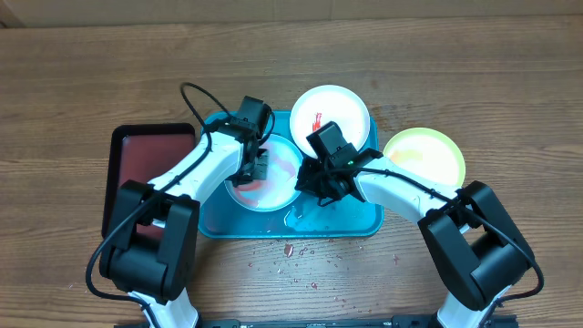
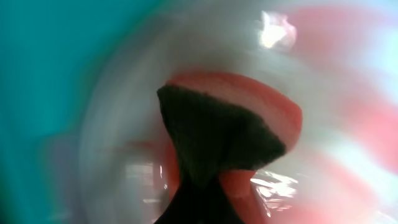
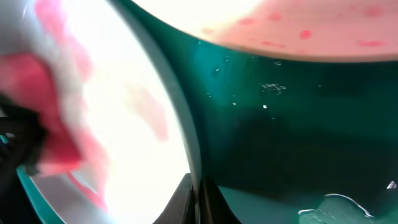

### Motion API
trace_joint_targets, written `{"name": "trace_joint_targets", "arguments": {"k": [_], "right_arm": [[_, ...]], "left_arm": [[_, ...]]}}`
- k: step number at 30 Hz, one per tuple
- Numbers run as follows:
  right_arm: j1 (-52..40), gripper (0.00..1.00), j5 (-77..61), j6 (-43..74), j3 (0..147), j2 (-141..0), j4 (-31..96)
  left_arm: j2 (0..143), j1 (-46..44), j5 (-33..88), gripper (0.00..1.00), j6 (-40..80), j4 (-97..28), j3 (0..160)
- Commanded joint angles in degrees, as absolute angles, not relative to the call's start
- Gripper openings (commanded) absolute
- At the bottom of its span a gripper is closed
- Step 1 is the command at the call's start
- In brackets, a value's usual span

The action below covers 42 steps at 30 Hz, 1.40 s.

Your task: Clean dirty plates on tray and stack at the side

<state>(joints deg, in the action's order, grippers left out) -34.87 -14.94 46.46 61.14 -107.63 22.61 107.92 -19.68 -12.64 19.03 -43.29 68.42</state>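
The pale aqua plate [image 1: 278, 173] lies in the turquoise tray [image 1: 364, 224], smeared with red sauce. My left gripper [image 1: 255, 169] is shut on a red sponge with a dark face [image 2: 217, 137] and presses it on that plate [image 2: 348, 124]. My right gripper [image 1: 311, 182] is shut on the plate's right rim [image 3: 186, 143], fingertips [image 3: 199, 199] pinching it. The white plate [image 1: 330, 111], with a red smear, rests on the tray's far edge. The yellow-green plate [image 1: 425, 155] sits on the table to the right of the tray.
A smaller dark red tray with a black rim [image 1: 146, 155] lies left of the turquoise tray. Drops of liquid are scattered on the table in front. A wet patch [image 1: 305, 215] shows on the tray floor.
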Motion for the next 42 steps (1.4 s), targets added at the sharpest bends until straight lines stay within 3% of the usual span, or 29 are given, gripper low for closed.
{"name": "trace_joint_targets", "arguments": {"k": [1, 5, 12, 19, 25, 32, 34, 38, 42], "right_arm": [[-35.5, 0.04, -16.2, 45.5, 61.9, -107.0, 23.2], [-35.5, 0.04, -16.2, 45.5, 61.9, -107.0, 23.2], [-36.1, 0.04, -17.2, 45.5, 61.9, -107.0, 23.7], [-38.3, 0.04, -17.3, 45.5, 61.9, -107.0, 23.7], [-38.3, 0.04, -17.2, 45.3, 61.9, -107.0, 23.7], [-38.3, 0.04, -17.2, 45.3, 61.9, -107.0, 23.7], [-38.3, 0.04, -17.2, 45.3, 61.9, -107.0, 23.6], [-38.3, 0.04, -17.2, 45.3, 61.9, -107.0, 23.1], [-38.2, 0.04, -17.1, 45.1, 61.9, -107.0, 23.2]], "left_arm": [[109.9, -18.3, -31.5, 0.04, 25.9, -45.5, 68.2], [109.9, -18.4, -24.3, 0.04, 22.8, -47.1, 68.2], [109.9, -18.4, 4.5, 0.04, -0.1, -40.9, 68.2], [109.9, -18.4, 14.7, 0.04, -3.0, -30.9, 68.5], [109.9, -18.4, 11.1, 0.04, -1.2, -29.6, 68.6], [109.9, -18.3, -30.3, 0.04, 21.4, -45.8, 68.6], [109.9, -18.3, -35.9, 0.04, 23.7, -49.0, 68.6], [109.9, -18.3, -35.7, 0.04, 24.9, -50.9, 68.6], [109.9, -18.4, -21.3, 0.04, 22.7, -51.0, 68.6]]}}
